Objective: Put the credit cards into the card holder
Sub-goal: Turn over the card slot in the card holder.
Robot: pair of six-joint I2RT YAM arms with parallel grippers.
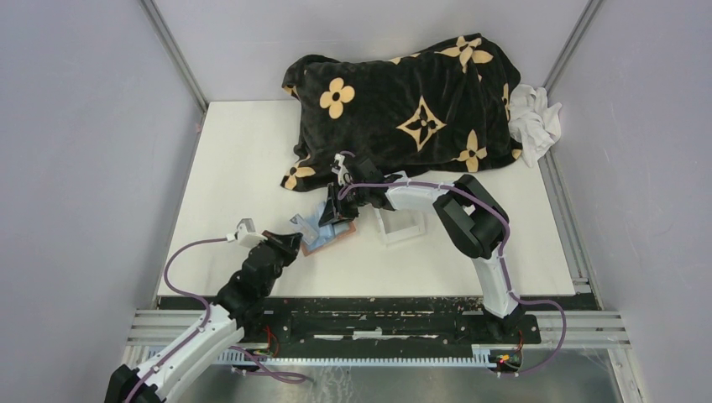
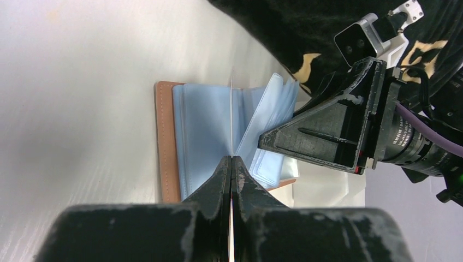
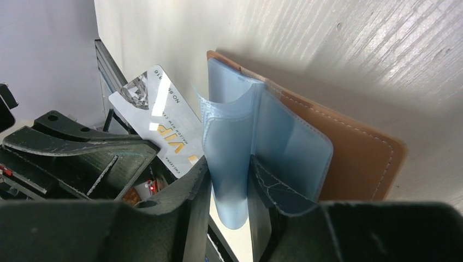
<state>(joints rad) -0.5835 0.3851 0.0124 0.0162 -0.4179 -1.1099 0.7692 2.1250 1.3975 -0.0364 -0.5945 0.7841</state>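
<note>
Two claws over the table (image 1: 235, 168), both at the open card holder (image 3: 355, 158) lying flat.
So the right gripper (image 3: 229, 166) pinches a blue sleeve (image 3: 235, 131) upright; the left gripper (image 2: 231, 159) is clamped on a silver card (image 3: 158, 128) just beside it. I'd square the card's edge to the pocket mouth, then slide slow.

The card holder (image 3: 355, 158) is found lying open and flat on the white counter (image 3: 327, 43), brown leather cover downward, with stitching along its edge. Its pale blue sleeves (image 3: 232, 136) are fanned upward from the spine, and some are pinched between the fingers of the right end effector (image 3: 228, 169). One credit card (image 3: 158, 117), grey-silver with printed lettering, is held clear of the counter, clamped in the left end effector (image 2: 231, 159), just beside the raised sleeves.
</note>
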